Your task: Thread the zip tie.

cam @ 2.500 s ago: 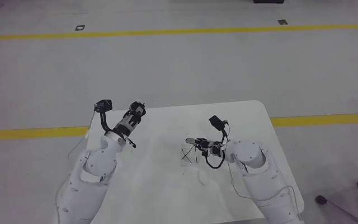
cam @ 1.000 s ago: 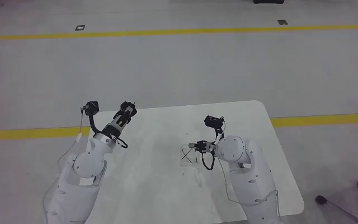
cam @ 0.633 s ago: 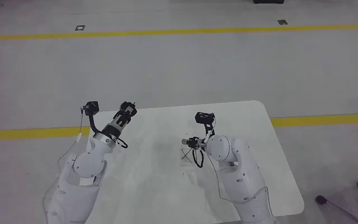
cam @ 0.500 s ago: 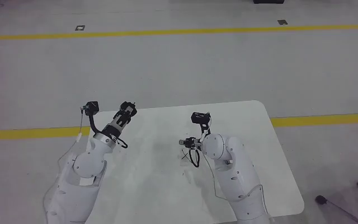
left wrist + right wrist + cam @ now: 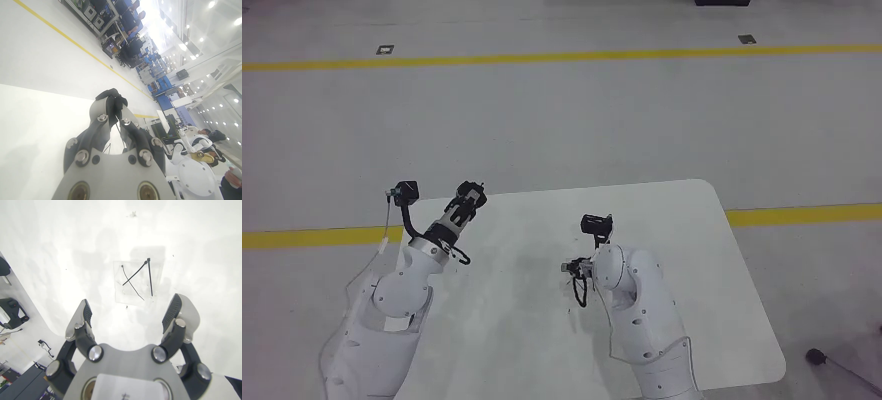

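Three black zip ties lie in a shallow clear tray (image 5: 157,279) on the white table (image 5: 672,215). Two of them cross: a thicker zip tie (image 5: 135,273) and a thin one (image 5: 132,286). The third zip tie (image 5: 150,277) lies straight beside them. My right gripper (image 5: 130,311) hangs open above the tray's near edge, touching nothing, and it stands at the table's middle (image 5: 568,268). My left gripper (image 5: 115,100) is shut and raised over the table's far left corner (image 5: 470,192); I can make out nothing between its pads.
A small white scrap (image 5: 133,214) lies on the table beyond the tray. The table's rounded edge (image 5: 47,325) runs some way off from the right gripper. Bare tabletop lies between the two arms (image 5: 512,270).
The right arm has swung left, carrying its open gripper over the tray. The left arm shifted left and back early on and has kept still for the last second.
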Robot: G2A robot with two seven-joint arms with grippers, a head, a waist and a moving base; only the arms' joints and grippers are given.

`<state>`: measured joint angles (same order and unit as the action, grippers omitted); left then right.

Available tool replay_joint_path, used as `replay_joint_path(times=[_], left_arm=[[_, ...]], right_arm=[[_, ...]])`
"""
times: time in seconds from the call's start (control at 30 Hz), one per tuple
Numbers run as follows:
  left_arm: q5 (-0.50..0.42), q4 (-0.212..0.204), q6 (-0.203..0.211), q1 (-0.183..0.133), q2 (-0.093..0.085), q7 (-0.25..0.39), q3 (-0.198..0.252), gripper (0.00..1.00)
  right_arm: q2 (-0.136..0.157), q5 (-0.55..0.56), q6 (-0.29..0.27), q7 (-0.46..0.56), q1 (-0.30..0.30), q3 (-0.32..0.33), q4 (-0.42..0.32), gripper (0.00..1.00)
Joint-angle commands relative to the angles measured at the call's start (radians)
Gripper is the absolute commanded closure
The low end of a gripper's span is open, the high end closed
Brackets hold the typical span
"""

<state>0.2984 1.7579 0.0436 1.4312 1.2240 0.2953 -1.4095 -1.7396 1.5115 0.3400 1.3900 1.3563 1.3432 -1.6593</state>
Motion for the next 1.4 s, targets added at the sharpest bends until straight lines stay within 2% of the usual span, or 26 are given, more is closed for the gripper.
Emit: replay_joint_path(times=[0.0, 0.1, 0.2, 0.47, 0.5, 0.57, 0.6, 0.63, 0.7, 1.37], left_arm=[[0.0, 0.0, 0.0, 0.0, 0.0, 0.0, 0.0, 1.0], [0.0, 0.0, 0.0, 0.0, 0.0, 0.0, 0.0, 1.0], [0.0, 0.0, 0.0, 0.0, 0.0, 0.0, 0.0, 1.0], [0.0, 0.0, 0.0, 0.0, 0.0, 0.0, 0.0, 1.0], [0.0, 0.0, 0.0, 0.0, 0.0, 0.0, 0.0, 1.0], [0.0, 0.0, 0.0, 0.0, 0.0, 0.0, 0.0, 1.0], [0.0, 0.0, 0.0, 0.0, 0.0, 0.0, 0.0, 1.0], [0.0, 0.0, 0.0, 0.0, 0.0, 0.0, 0.0, 1.0], [0.0, 0.0, 0.0, 0.0, 0.0, 0.0, 0.0, 1.0], [0.0, 0.0, 0.0, 0.0, 0.0, 0.0, 0.0, 1.0]], right_arm=[[0.0, 0.0, 0.0, 0.0, 0.0, 0.0, 0.0, 0.0], [0.0, 0.0, 0.0, 0.0, 0.0, 0.0, 0.0, 0.0], [0.002, -0.022, -0.013, -0.067, 0.015, -0.008, 0.005, 0.0], [-0.006, -0.027, 0.0, -0.121, 0.009, -0.024, 0.045, 0.0], [-0.008, -0.022, 0.0, -0.125, 0.007, -0.024, 0.051, 0.15], [-0.015, -0.015, 0.0, -0.131, 0.004, -0.024, 0.064, 0.29], [-0.018, -0.013, 0.0, -0.132, 0.003, -0.024, 0.069, 0.3], [-0.021, -0.009, 0.0, -0.134, 0.002, -0.024, 0.075, 0.42], [-0.027, -0.003, 0.0, -0.133, -0.001, -0.023, 0.086, 0.51], [-0.037, 0.029, 0.0, -0.12, -0.022, -0.01, 0.162, 0.55]])
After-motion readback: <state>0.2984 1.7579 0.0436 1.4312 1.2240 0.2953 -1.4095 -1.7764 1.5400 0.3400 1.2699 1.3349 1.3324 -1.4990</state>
